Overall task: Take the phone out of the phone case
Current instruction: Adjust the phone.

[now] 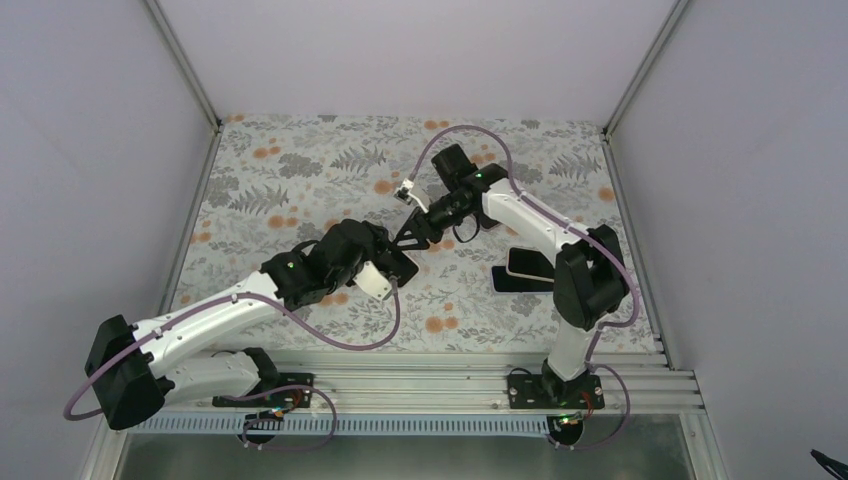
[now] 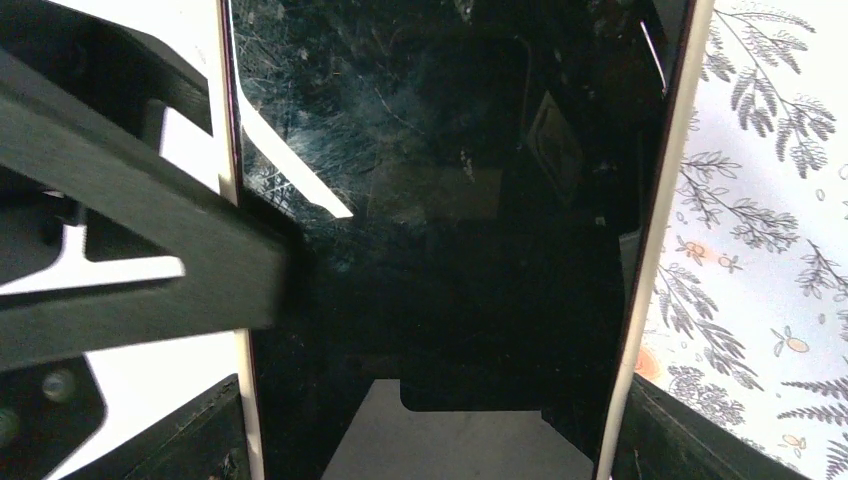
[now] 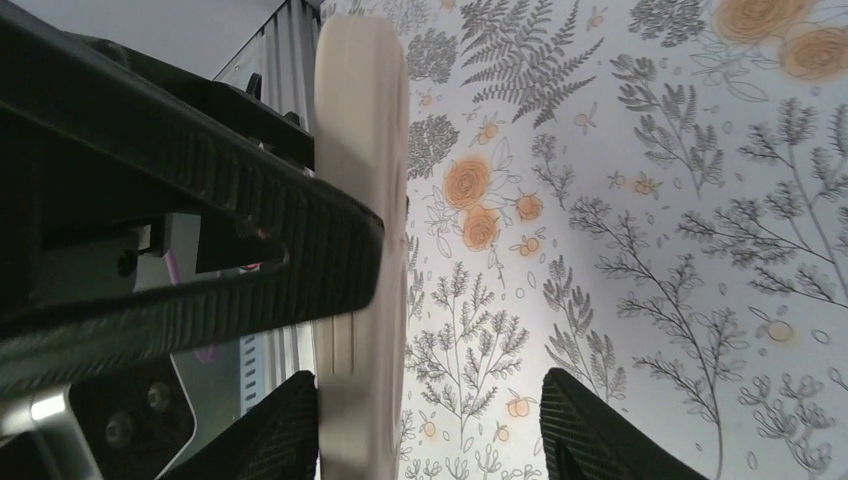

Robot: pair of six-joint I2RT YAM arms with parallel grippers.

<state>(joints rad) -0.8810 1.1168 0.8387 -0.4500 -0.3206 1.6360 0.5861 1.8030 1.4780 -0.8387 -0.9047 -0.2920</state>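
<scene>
Centre of the overhead frame: my left pincer [image 1: 388, 268], reaching up from the lower left, grips the phone case [image 3: 360, 150] by its long sides, jaws clamped on the cream shell with the phone [image 2: 440, 250] seated inside. From my left wrist, the dark, scratched screen fills the middle of the frame, the case's pale rim running down either side. Just above and right of that grip in the overhead frame, my right pincer [image 1: 410, 236] meets it nose to nose, jaws apart and straddling one edge of the case. In the right wrist frame the cream shell stands edge-on at centre left, hard against one of my fingers [image 3: 285, 435] at the bottom, the other well clear at lower right. In the left wrist frame a black finger lies across the screen's left margin. At centre right of the overhead frame what looks like a phone in a cream case [image 1: 522, 272] lies on the floral tablecloth [image 1: 290, 170] beside my right arm.
</scene>
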